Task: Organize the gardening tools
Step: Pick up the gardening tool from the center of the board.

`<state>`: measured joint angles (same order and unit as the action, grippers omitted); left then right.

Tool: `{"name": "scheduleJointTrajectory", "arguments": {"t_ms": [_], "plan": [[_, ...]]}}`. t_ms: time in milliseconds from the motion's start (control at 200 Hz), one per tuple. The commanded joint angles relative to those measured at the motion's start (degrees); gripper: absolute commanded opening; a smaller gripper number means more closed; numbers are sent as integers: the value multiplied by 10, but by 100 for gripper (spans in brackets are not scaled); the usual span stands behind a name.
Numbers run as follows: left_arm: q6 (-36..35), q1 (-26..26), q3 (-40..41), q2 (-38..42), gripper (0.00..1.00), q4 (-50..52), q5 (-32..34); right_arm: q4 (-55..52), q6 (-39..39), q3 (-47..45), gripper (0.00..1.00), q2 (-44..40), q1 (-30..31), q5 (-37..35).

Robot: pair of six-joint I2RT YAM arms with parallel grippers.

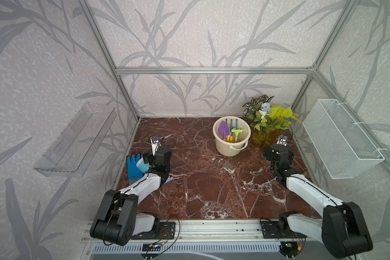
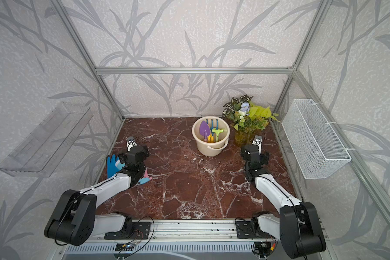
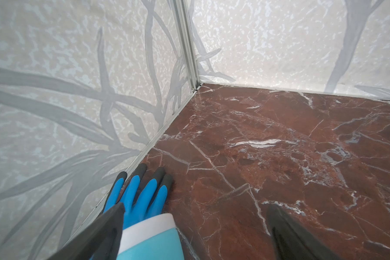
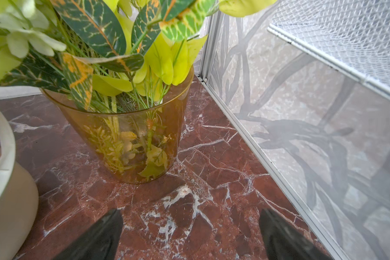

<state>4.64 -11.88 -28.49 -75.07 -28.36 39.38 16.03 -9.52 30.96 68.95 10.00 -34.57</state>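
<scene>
Left tool spread wide, gripping nothing, low over the bottle, which lies on the glove at the tabletop's left edge. Right tool spread wide too, empty, near the plant pot at far right. Trowel, fork and rake stand in the bucket, just left of the plant pot.

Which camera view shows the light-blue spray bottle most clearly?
The left wrist view: the spray bottle appears close and large, overlapping the blue glove. In both top views the left arm hides most of it and it looks small. The right wrist view does not show it.
</scene>
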Motion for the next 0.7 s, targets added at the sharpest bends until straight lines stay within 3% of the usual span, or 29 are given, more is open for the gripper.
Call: {"name": "scheduleJointTrajectory", "arguments": {"t_ms": [0,265,370,455,570,695], "plan": [[-31,3,16,-14,100,-85,10,79,26,-22,99,22,-3,-32],[-40,3,45,-23,100,-148,-11,157,51,-50,99,46,6,-23],[-6,-5,24,4,100,-80,13,167,132,-42,99,8,64,25],[66,-6,-4,41,100,1,16,72,88,7,99,-23,77,32],[161,-5,-77,96,100,168,-62,-19,29,53,99,-77,77,133],[213,-4,-97,135,100,257,-112,-78,-32,101,99,-105,78,280]]}}
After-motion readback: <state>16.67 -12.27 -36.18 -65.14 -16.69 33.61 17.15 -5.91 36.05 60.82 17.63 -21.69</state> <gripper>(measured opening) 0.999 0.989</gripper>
